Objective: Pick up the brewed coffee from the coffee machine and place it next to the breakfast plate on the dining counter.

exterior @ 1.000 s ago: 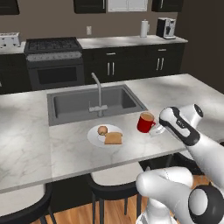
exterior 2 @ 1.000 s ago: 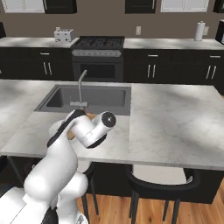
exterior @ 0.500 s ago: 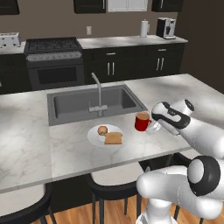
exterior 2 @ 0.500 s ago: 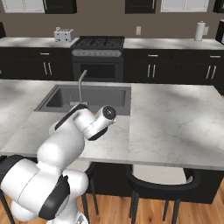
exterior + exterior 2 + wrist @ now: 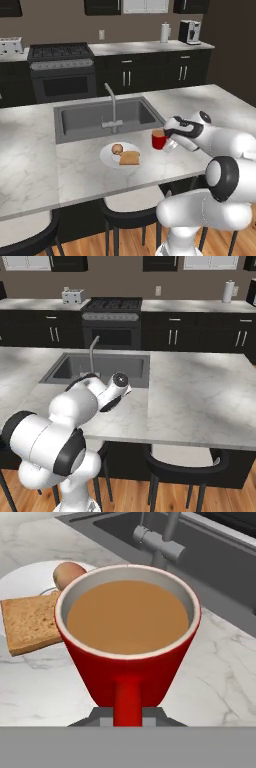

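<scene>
- The dining counter (image 5: 70, 165) is a long slab of pale grey-veined marble, with a grey sink (image 5: 100, 117) sunk into it and a faucet (image 5: 113, 106) at the sink's near edge.
- Dark stools (image 5: 132, 207) are tucked under its near side, over a wood floor (image 5: 200, 496).
- Behind it runs a back wall of dark cabinets with a marble worktop, holding a stove (image 5: 62, 70), a toaster (image 5: 73, 295) and a paper towel roll (image 5: 165, 32).
- The coffee machine (image 5: 189, 31) stands at the far right of that worktop, well apart from the mug.
- The red mug (image 5: 158, 139) of light brown coffee is just to the right of the plate (image 5: 107, 156), near the sink's front corner; whether its base touches the marble cannot be told.
- The plate carries a slice of toast (image 5: 129, 158) and a small round brown item (image 5: 117, 148).
- The end effector (image 5: 169, 140) is at the mug's right side. In the hand view the mug's handle faces the camera and the fingertips show on either side of its base, closed around it.
- In the right base view the robot's own arm covers the mug and plate.
- The toast is partly hidden behind the mug in the hand view.
</scene>
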